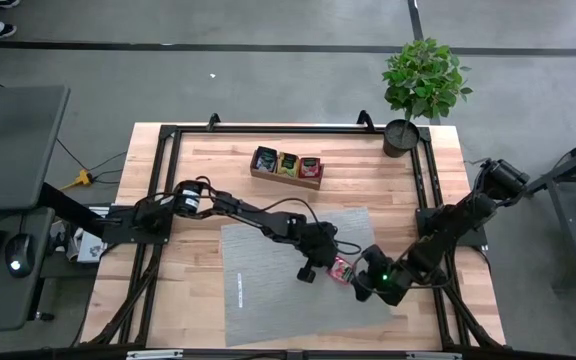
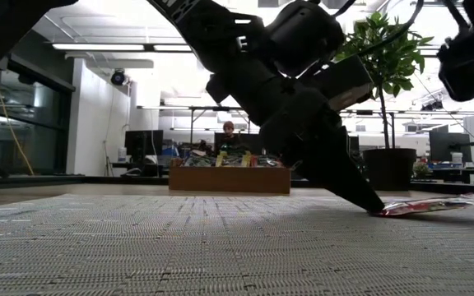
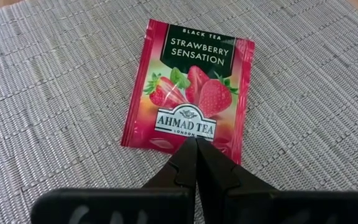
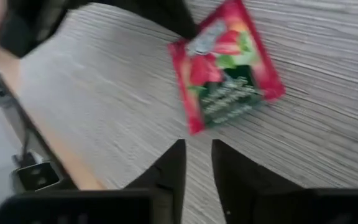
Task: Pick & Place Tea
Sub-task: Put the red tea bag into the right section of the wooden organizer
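**Strawberry sachet pinned flat on the mat between two grippers**

While the left gripper (image 3: 196, 144) presses its closed tips down on one edge of the red-pink square tea sachet (image 3: 188, 87), the packet lies flat on the large grey woven mat (image 1: 268, 280), toward the mat's right-hand edge in the high view. Its printed face is up, with strawberries and a dark green label band showing. The two dark fingers are squeezed together with no gap between them; they hold nothing and only touch the sachet at its rim. In the low view the far end of the sachet (image 2: 430, 205) curls slightly off the mat, while the end under the fingertips stays down.

Just beside the sachet on its other side hovers the right gripper (image 4: 197, 152), its arm reaching in from the table's right edge. Its fingers stand slightly apart with bare mat visible in the narrow gap; nothing sits between them, and the sachet (image 4: 225, 65) lies a little ahead of the tips, untouched by them.

Farther back on the pale wooden table (image 1: 198, 170) sits the brown wooden three-compartment tray (image 1: 287, 166), well apart from both grippers, with dark, yellow-green and red-pink packets standing in its sections. A small green potted plant (image 1: 423, 85) stands at the table's back right corner. Beyond the table, in the low view, a person (image 2: 228, 131) sits in the room behind the tray.
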Controlling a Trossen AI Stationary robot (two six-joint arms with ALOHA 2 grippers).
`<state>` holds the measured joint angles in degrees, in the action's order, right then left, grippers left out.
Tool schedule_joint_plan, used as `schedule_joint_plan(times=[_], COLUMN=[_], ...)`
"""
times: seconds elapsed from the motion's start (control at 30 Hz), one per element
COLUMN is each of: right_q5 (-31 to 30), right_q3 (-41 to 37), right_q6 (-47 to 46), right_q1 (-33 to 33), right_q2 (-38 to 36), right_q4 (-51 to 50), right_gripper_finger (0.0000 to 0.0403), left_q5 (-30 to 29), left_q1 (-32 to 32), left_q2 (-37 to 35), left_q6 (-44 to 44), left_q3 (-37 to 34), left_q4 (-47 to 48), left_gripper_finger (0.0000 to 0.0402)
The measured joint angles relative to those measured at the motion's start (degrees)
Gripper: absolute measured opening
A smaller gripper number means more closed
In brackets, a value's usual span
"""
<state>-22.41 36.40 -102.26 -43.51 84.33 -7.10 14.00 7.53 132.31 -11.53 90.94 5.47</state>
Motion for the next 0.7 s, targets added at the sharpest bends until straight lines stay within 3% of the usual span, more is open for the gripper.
schedule_joint_plan(times=[0.37, 0.7], right_q5=[2.03, 2.22], right_q3=[-0.28, -4.53], right_q6=[-4.85, -4.69], right_q1=[1.72, 5.70], right_q2=[0.02, 0.02], right_q4=[-3.72, 2.68], right_gripper_finger=[0.0162, 0.0170], left_q5=[-0.40, -0.68], left_q1=[-0.31, -0.33], left_q2=[0.07, 0.09], left_q6=[-0.07, -0.15], left_q3=[-0.11, -0.20], left_q4=[-0.06, -0.34], left_gripper_finger=[0.0000, 0.0000])
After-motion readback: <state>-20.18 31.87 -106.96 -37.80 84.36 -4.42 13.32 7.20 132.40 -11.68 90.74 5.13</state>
